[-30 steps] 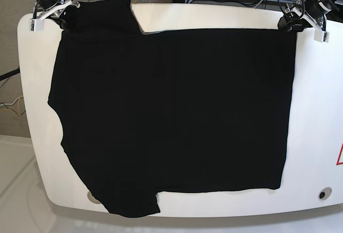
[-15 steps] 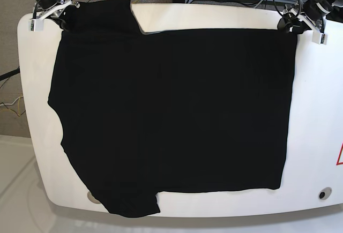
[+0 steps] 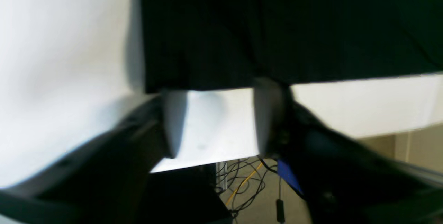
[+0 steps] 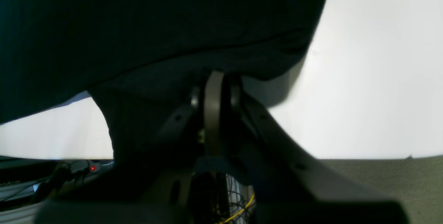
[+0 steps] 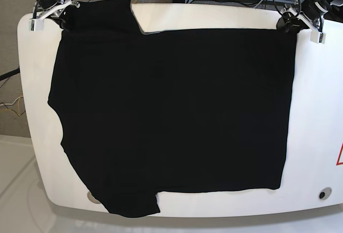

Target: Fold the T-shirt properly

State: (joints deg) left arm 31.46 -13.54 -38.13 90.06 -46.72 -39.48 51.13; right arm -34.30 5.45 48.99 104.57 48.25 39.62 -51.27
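Black, matte cloth: one T-shirt, spread flat over most of a white bench, one sleeve hanging past the near edge at lower left, the other at the far left corner.

Left end effector: at the far right corner of the cloth. In the left wrist view its two pale fingers stand apart with bare bench between them, their tips just at the hem; no cloth lies between them. Released, not grasping.

Right end effector: at the far left corner, by the sleeve. In the right wrist view the fingers are pressed together right at the sleeve edge; clenched. Whether cloth is pinched between them cannot be told, as the dark fabric hides the tips.

Step in hand, by judgement: the start of the first fold. The shirt lies unfolded and both arms are placed at the far edge to take the corners.

Next move, by judgement: the left fingers need to slide over the hem and close on it, then both corners lift together and carry toward the near edge, kept level so that the cloth does not bunch or drag.

Containers: none in view; nothing to list as contents.
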